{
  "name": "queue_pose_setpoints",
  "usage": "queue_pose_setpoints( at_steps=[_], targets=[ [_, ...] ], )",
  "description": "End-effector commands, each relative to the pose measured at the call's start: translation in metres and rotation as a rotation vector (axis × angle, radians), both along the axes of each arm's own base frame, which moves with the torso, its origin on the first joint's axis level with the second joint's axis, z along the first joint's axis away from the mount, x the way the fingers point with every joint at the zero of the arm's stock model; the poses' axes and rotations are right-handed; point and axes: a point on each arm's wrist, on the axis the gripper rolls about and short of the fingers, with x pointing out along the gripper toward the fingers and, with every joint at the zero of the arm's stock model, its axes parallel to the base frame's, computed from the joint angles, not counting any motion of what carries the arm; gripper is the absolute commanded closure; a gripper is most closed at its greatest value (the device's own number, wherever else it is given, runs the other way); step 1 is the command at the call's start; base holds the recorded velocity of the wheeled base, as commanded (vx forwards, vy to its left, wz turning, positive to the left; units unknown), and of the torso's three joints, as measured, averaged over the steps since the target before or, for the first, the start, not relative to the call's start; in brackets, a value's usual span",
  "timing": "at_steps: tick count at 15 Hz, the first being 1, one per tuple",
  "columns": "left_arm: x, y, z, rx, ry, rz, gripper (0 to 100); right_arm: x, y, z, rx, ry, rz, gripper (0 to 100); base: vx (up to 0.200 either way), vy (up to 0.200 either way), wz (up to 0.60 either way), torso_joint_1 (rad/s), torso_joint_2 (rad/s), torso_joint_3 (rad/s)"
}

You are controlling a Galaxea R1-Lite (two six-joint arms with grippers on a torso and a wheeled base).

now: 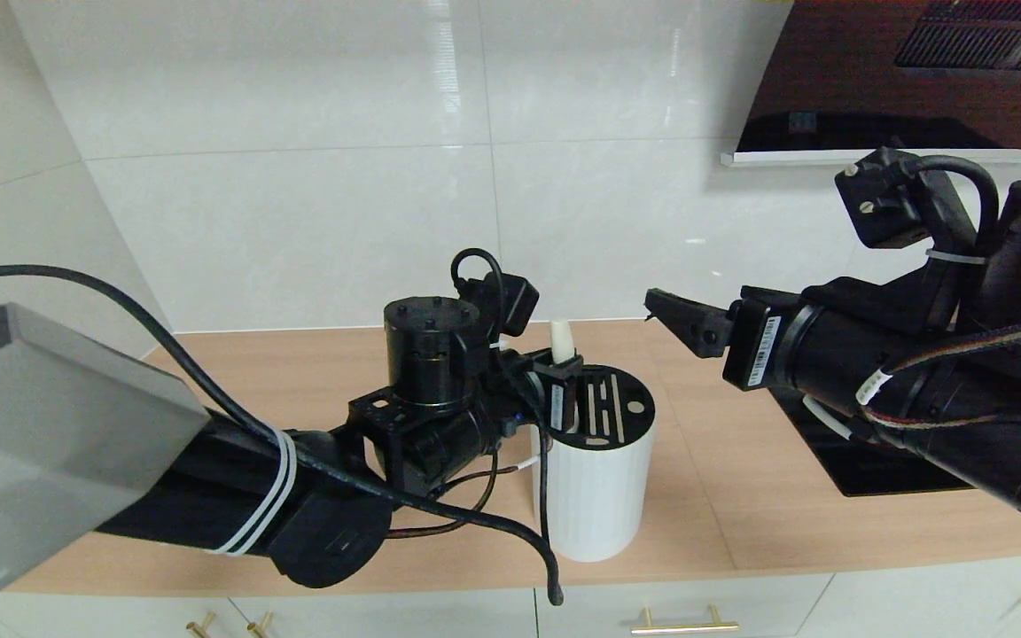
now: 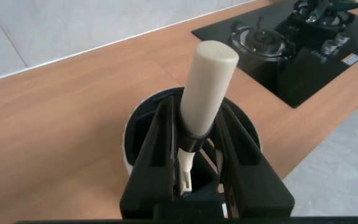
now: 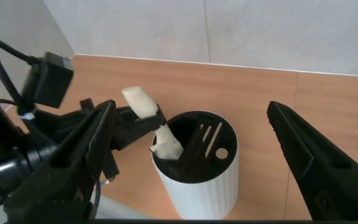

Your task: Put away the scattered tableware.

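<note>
The left gripper (image 2: 194, 134) has its fingers (image 2: 157, 149) clamped on a cream-handled utensil (image 2: 207, 87), gripping at the dark band just under the handle. The handle rises clear above the fingertips. The lower end drops from between them into the top of a white ribbed utensil holder (image 1: 595, 496). Which slot of its black lid it enters cannot be told, and the working end is hidden inside. The holder stands directly under these fingers on a wooden countertop (image 1: 298, 363).

The right gripper (image 1: 666, 315) hangs with its fingers (image 3: 309, 149) spread wide, holding nothing. In the right wrist view the holder (image 3: 197, 186) lies below and between them, well apart from both tips. The left gripper (image 3: 129, 124) and the handle (image 3: 138, 101) crowd the holder's rim on the side nearer one right finger.

Beyond the right fingers a black gas hob (image 2: 291, 50) is set into the counter, with a dark range hood (image 1: 900, 80) over it and white wall tiles (image 1: 298, 177) behind. Drawers with brass handles (image 1: 683, 625) run under the counter edge.

A white barcode sticker (image 1: 763, 350) sits behind the right fingers, and a small label (image 2: 351, 59) sits on the hob; the print on both is too small to read.
</note>
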Motion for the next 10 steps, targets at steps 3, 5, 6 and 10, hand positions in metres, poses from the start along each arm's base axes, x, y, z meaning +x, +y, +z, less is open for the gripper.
queue_pose_setpoints(
  at_steps=[3,5,6,10],
  targets=[
    [0.0030,-0.0034,-0.0073,0.012,0.011,0.015,100,0.0006,0.0007,-0.0010,-0.002,0.002,-0.001,0,0.000,0.000,0.00,0.000,0.00,0.000],
    [0.0019,-0.0047,-0.0069,0.009,0.007,0.011,0,0.0004,0.0004,-0.0006,-0.001,0.001,-0.001,0,0.000,0.000,0.00,0.000,0.00,0.000],
    [0.0012,-0.0056,-0.0063,0.005,0.002,0.008,0,0.0001,0.0007,-0.0006,-0.001,0.001,0.000,0,0.000,0.000,0.00,0.000,0.00,0.000],
    [0.0005,-0.0063,0.0002,-0.031,-0.038,0.016,0,0.0004,0.0004,-0.0006,-0.001,0.001,-0.001,0,0.000,0.000,0.00,0.000,0.00,0.000]
  ],
)
